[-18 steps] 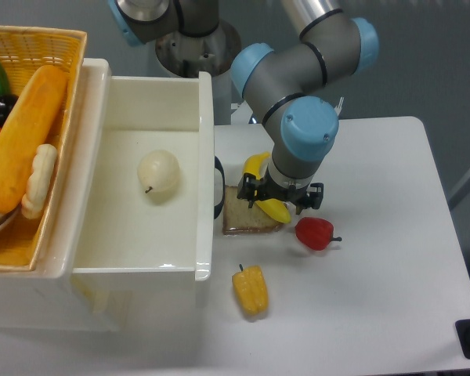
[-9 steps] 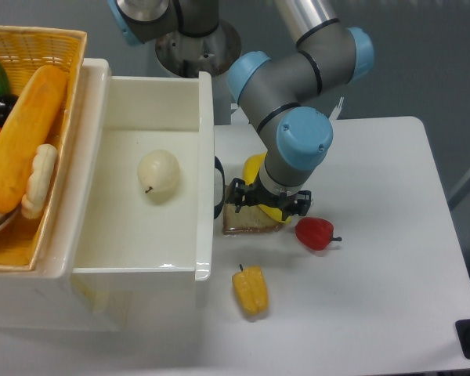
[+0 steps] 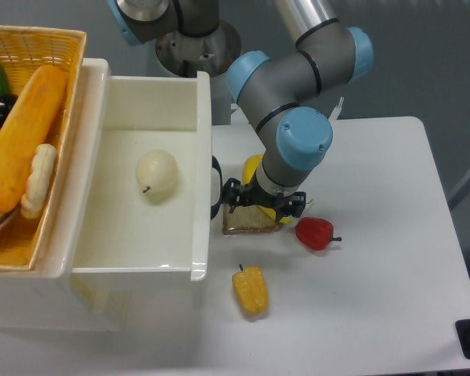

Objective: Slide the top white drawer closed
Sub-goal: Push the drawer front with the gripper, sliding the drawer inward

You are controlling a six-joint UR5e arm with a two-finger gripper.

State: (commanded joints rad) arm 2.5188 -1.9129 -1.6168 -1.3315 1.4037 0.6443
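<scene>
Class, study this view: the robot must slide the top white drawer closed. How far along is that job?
Done: nothing firm. The top white drawer stands wide open, a pale round fruit inside. In hand: the gripper is low beside the drawer's black handle, over the banana and toast; contact is unclear. Left: nearly the whole push inward.

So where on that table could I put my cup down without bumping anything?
The right half of the table, past the red pepper, is bare, as is the front right corner. It is crowded beside the drawer: pincer, banana, bread, yellow pepper.
</scene>
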